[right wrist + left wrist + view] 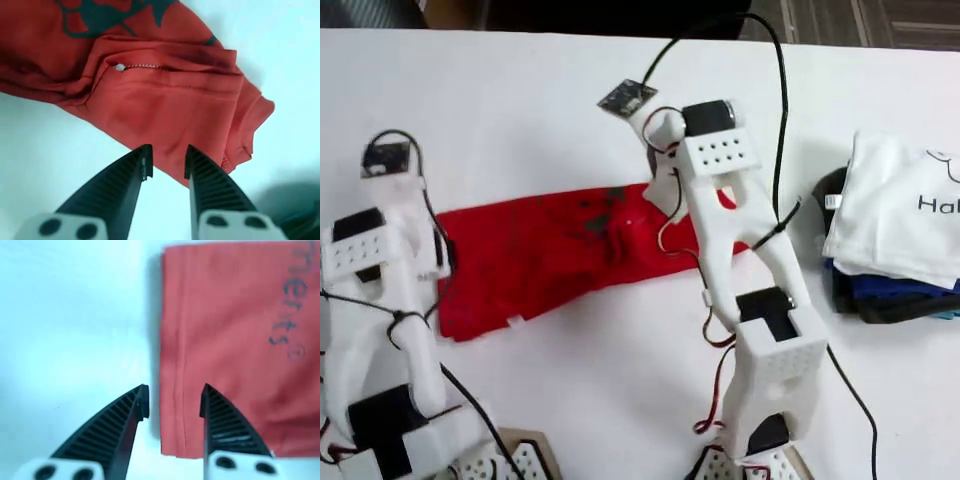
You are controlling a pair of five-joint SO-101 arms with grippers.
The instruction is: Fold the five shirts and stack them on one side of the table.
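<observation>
Here on the worktop [520, 110]: a red shirt [550, 255] lies in the middle as a long band running left to right; it sits flat on the white surface, its left end by the left arm [375, 300] and its right end under the right arm [740, 250]; dark print shows near its middle

Red shirt, left end: a straight hemmed edge [175, 365] with bare worktop [70, 315] beside it; dark lettering [285, 305] farther in on the cloth

Red shirt, right end: bunched and layered, with a stitched seam and a small white tag [120, 66]; dark print [110, 15] on the far part; folds overlap toward the corner [250, 120]

Left end effector [172, 400]: fingers moderately wide and holding nothing; it straddles the hemmed edge, one finger over bare worktop, the other over the red cloth; whether the tips touch cannot be told

Right end effector [167, 160]: fingers narrow, a slim gap between them, nothing gripped; the tips sit at the near edge of the bunched red cloth [165, 105]

Stack of folded shirts [885, 250]: at the right edge of the worktop, well apart from the red shirt; a white shirt [895, 215] on top, a blue shirt [890, 285] under it, a dark shirt [895, 310] at the bottom

Cable [780, 100]: black; it loops from the far side down past the right arm, between the arm and the stack
</observation>
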